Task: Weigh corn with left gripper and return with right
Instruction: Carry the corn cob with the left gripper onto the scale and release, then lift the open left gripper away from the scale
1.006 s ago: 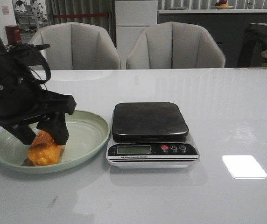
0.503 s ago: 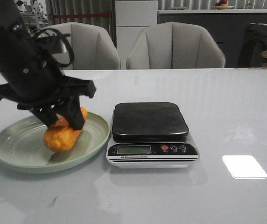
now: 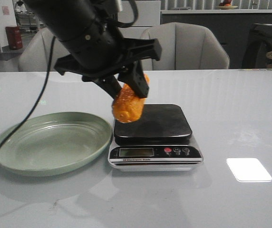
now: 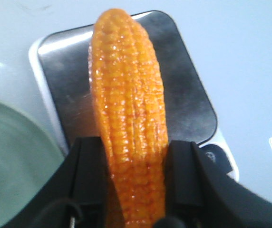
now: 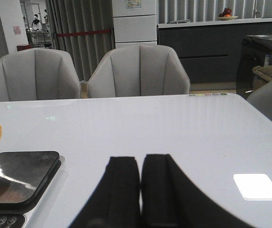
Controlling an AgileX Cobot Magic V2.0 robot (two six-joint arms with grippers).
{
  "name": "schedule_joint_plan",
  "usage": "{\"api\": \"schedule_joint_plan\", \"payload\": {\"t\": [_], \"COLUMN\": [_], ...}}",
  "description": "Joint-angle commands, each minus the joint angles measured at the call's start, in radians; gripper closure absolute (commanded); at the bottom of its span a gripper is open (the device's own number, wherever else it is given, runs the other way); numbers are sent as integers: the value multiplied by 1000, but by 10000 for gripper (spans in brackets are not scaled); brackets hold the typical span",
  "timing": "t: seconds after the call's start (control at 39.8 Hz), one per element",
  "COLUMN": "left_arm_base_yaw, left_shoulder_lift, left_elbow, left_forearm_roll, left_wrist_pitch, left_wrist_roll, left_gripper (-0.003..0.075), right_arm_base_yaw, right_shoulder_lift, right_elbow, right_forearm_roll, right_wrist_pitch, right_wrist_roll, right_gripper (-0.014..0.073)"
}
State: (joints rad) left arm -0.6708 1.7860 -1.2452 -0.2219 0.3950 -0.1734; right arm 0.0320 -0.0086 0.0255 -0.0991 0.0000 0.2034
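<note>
The corn (image 3: 128,105) is seen as a stubby orange-yellow cob with neat lengthwise rows of glossy kernels, its free end rounded and slightly tapered. It is held in the air, tilted with the free end downward, above the near-left part of the black platform of the kitchen scale (image 3: 152,124); whether its tip touches the platform cannot be told from the front view. The left gripper (image 3: 132,86) is closed on the corn, whose upper end is clamped between the two black fingers (image 4: 89,167), one pressed against each side, as is shown plainly in the left wrist view. The right gripper (image 5: 140,183) is seen high over the table (image 3: 240,118), its two fingers (image 5: 121,185) brought together with only a thin seam between them and nothing held. The pale green plate (image 3: 50,142) is left bare just beside the left edge of the scale. The scale's display and buttons are faced toward the table's near edge. To the right of the scale, a wide stretch of glossy white tabletop is left open, marked only by a bright rectangular reflection (image 3: 248,169). Two grey chairs (image 3: 183,45) are set behind the far edge.
</note>
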Motion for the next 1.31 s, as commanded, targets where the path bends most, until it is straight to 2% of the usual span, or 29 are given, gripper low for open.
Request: {"api": "schedule_joint_plan", "payload": {"t": [0.0, 0.13, 0.2, 0.28, 0.43, 0.5, 0.68, 0.91, 1.28], "left_arm_base_yaw": [-21, -25, -25, -25, -25, -23, -2, 19, 133], "left_shoulder_lift": [-8, 47, 74, 94, 105, 105, 92, -15, -320], "left_elbow": [-55, -87, -101, -115, -123, -136, -195, -186, -5], "left_forearm_roll": [-53, -98, -100, -100, -89, -89, -72, 78, 86], "left_wrist_pitch": [-65, -63, -60, -58, -57, -34, 63, 67, 64], "left_wrist_roll": [0, 0, 0, 0, 2, 2, 4, 4, 4], "left_gripper": [605, 592, 542, 466, 251, 191, 222, 267, 328], "right_arm_base_yaw": [-1, -1, -1, -1, -1, -1, -1, -1, -1], "right_shoulder_lift": [-20, -20, -20, -20, -20, -20, -20, -20, -20], "right_elbow": [11, 11, 11, 11, 11, 11, 11, 11, 11], "right_forearm_roll": [-3, -3, -3, -3, -3, -3, -3, -3, -3], "right_wrist_pitch": [-81, -81, -81, -81, -81, -81, -81, -81, -81], "right_wrist_roll": [-7, -7, -7, -7, -7, -7, -7, -7, -7], "right_gripper": [410, 410, 410, 410, 410, 410, 410, 410, 410]}}
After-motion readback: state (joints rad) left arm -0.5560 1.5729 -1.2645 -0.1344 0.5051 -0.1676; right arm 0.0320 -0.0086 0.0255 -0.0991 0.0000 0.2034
